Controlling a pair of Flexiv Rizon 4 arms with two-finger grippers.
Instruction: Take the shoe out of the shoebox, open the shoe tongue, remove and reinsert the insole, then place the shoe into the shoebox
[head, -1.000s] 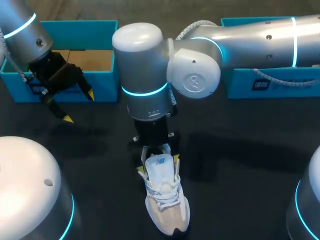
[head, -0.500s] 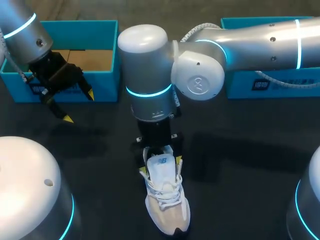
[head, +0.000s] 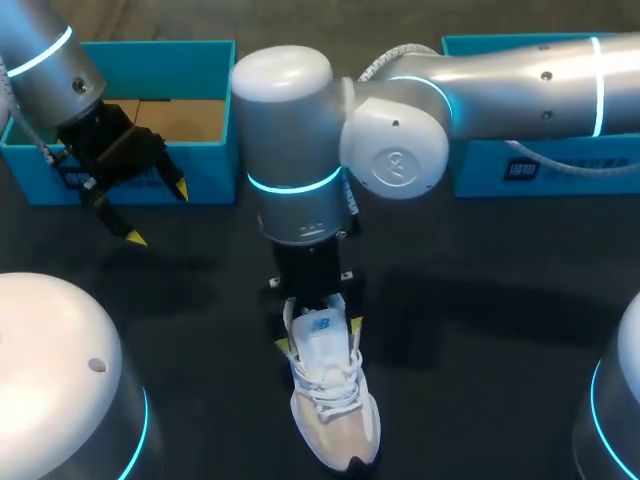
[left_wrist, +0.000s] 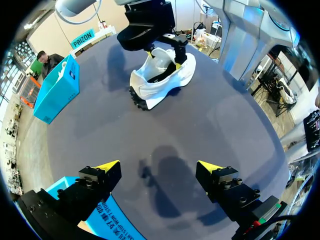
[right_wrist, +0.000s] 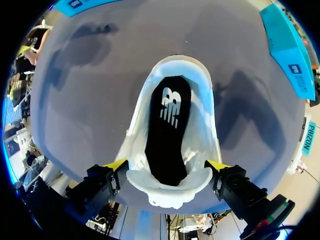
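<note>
- Our right gripper (right_wrist: 167, 165) hangs with fingers apart on either side of the tongue of the shoe (head: 330, 400), which stands upright on the table (head: 480, 350).
- Our left gripper (left_wrist: 159, 166), fingers apart, hovers near the shoebox (head: 150, 60).

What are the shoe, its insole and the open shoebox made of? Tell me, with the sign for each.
Shoe: likely mesh textile, matte beige, with woven white laces. Insole: probably foam, matte black with a printed logo. Shoebox: cardboard, teal outside, bare brown inside.

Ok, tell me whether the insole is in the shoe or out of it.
In. The right wrist view shows the black insole lying flat inside the white shoe.
</note>
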